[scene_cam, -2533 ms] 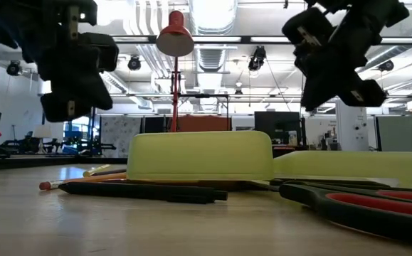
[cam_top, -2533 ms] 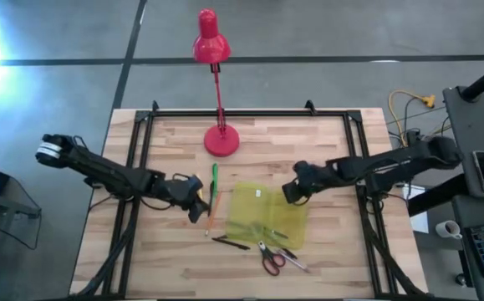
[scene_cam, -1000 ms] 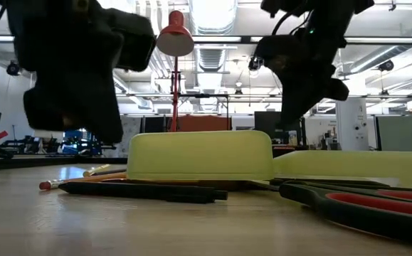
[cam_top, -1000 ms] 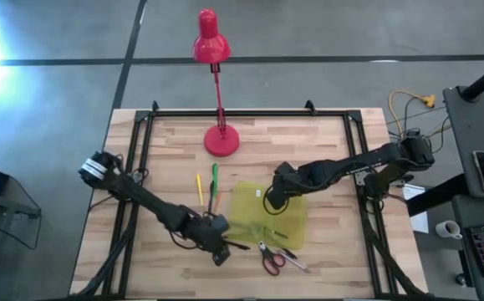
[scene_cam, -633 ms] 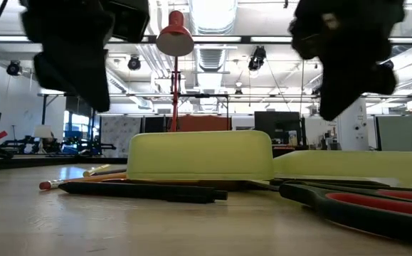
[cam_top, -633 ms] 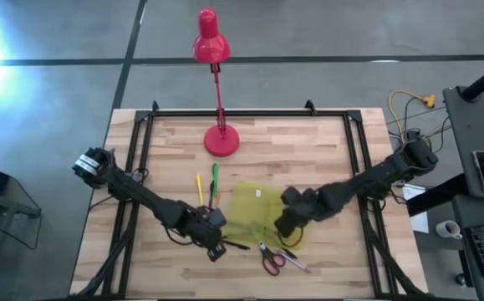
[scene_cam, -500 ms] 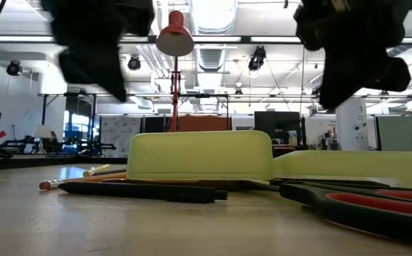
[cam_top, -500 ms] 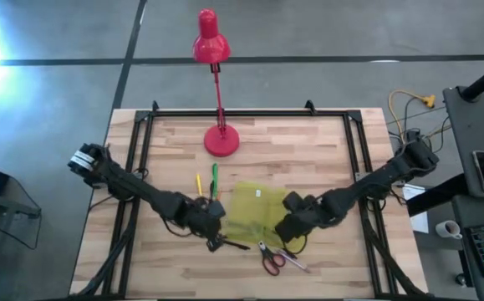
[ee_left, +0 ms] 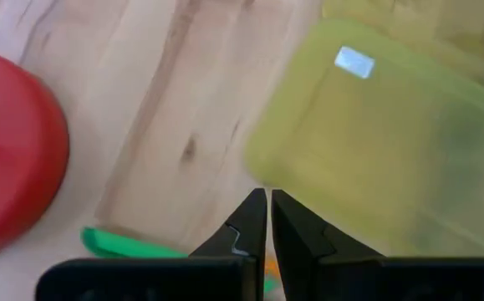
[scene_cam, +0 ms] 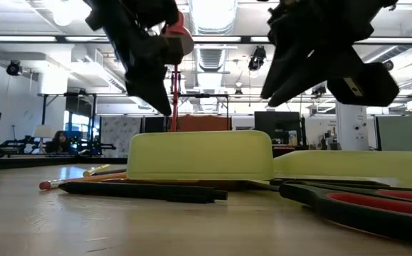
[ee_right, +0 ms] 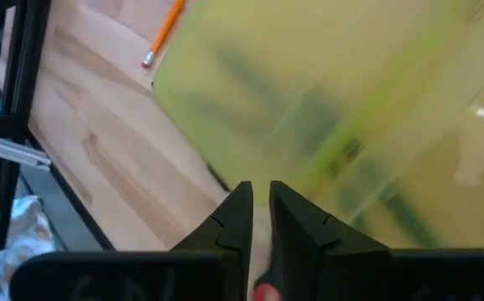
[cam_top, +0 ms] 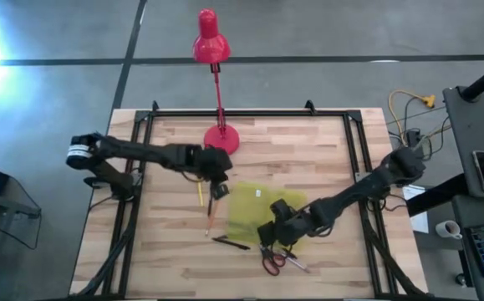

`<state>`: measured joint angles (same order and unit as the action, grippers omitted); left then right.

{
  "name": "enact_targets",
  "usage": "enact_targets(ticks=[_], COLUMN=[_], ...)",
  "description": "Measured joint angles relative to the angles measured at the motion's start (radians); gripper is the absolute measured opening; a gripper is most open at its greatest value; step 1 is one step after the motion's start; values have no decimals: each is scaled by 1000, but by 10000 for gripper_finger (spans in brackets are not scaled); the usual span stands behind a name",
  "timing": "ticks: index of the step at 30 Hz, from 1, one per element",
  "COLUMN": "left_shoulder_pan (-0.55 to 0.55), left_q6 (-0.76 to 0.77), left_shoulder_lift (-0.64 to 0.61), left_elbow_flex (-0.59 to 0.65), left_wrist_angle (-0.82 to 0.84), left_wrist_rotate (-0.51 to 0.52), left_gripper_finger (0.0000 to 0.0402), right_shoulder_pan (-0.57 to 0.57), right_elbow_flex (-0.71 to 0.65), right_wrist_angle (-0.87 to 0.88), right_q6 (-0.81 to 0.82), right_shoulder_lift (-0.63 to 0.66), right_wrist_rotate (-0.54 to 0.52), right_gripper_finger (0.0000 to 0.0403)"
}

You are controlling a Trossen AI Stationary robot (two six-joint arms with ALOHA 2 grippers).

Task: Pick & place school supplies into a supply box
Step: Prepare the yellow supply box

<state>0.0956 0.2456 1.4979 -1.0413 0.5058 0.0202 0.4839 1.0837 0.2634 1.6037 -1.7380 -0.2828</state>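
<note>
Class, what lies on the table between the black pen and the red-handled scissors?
Bare wood in the high view, between black pen and scissors.

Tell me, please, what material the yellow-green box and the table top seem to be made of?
The supply box looks like soft translucent plastic with a slight gloss: dark shapes show through its wall in the right wrist view. The table top appears to be pale wood in joined strips, matte or lightly sealed: grain lines and small knots are visible.
</note>
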Motion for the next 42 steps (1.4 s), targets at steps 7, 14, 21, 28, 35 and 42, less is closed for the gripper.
enact_targets(ticks=[7, 14, 21, 28, 35, 42], left_shoulder_pan=[112, 130, 130, 130, 129, 128], left_q6=[-201, -255, -330, -394, -395, -405], left_shoulder_lift=[0, 27, 105, 201, 338, 412], left_elbow_flex=[38, 127, 143, 61, -52, -123], left_wrist_angle=[-71, -261, -313, -331, -314, -207], left_wrist_rotate=[-77, -171, -176, -180, -180, -180], left_gripper_finger=[6, 6, 6, 6, 6, 6], right_shoulder_pan=[18, 32, 49, 71, 93, 83], right_elbow_flex=[195, 426, 580, 629, 628, 620], right_wrist_angle=[41, 306, 420, 469, 555, 571], right_q6=[144, 344, 469, 566, 629, 637], right_shoulder_lift=[-159, -308, -402, -445, -445, -445], right_wrist_rotate=[19, -13, -35, -34, -32, -33], right_gripper_finger=[38, 38, 38, 38, 38, 38])
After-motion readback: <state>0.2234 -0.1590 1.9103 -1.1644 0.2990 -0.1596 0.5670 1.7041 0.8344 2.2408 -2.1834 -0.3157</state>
